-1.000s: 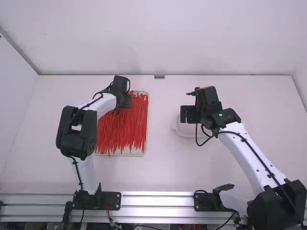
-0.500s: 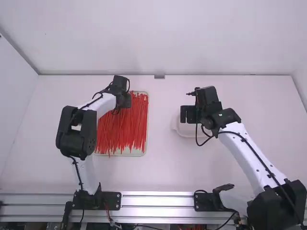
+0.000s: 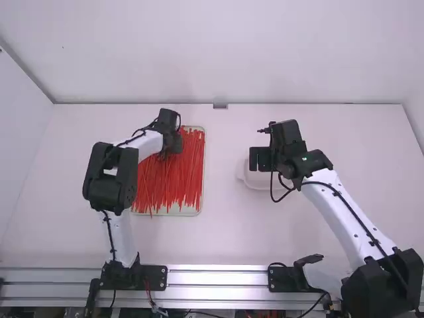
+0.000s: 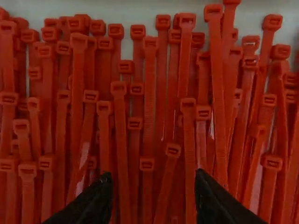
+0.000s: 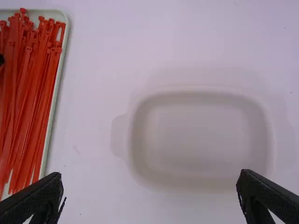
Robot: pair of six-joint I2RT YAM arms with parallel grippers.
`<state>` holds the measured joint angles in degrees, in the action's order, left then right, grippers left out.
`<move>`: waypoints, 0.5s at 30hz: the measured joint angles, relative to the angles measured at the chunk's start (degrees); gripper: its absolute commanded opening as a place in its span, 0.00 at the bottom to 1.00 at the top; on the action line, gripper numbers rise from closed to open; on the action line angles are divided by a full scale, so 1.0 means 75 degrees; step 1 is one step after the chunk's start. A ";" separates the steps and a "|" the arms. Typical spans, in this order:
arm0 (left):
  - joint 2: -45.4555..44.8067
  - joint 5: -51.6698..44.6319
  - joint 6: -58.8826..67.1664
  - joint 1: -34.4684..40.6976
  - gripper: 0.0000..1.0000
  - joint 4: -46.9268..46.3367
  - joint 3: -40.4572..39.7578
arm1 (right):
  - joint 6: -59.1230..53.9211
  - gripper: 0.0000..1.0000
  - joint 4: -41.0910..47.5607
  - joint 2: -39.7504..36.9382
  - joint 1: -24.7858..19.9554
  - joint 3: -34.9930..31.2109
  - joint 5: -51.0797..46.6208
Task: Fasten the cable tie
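On the white table [image 3: 218, 228] a pale tray [image 3: 201, 173] carries a thick heap of red cable ties [image 3: 171, 177], and the left fingers [image 3: 176, 146] hang directly over its far end. Nothing lies between these fingers and the heap. They are spread apart and released, gripping nothing; whether their tips brush the ties below we cannot tell. In the left wrist view the ties [image 4: 149, 93] lie roughly side by side, a few crossing at slight angles. Their long axes run straight ahead from the fingers, with the square heads at the end farthest from the fingers and the straps passing back beneath and between them. Well apart from the tray, the right fingers [image 3: 262, 159] hover above a shallow white dish [image 3: 246, 177], spread very wide and holding nothing. The dish [image 5: 201, 140] sits ahead of and between these fingers, and the tray's rim [image 5: 59, 93] with its ties [image 5: 23, 93] lies off to one side of it.
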<state>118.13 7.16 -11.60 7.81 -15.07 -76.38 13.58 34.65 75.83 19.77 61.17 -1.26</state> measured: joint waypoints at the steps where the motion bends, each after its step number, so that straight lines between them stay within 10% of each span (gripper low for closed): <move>1: 0.0000 0.0000 -0.0003 -0.0006 0.44 0.0058 0.0000 | 0.0000 0.99 0.0003 0.0000 0.0000 0.0000 0.0000; 15: 0.0000 0.0000 -0.0085 -0.0073 0.26 0.0358 0.0000 | -0.0023 0.99 0.0003 0.0003 0.0000 -0.0003 0.0000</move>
<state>118.13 7.16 -12.23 7.27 -12.38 -76.38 13.41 34.68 75.85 19.77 61.14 -1.26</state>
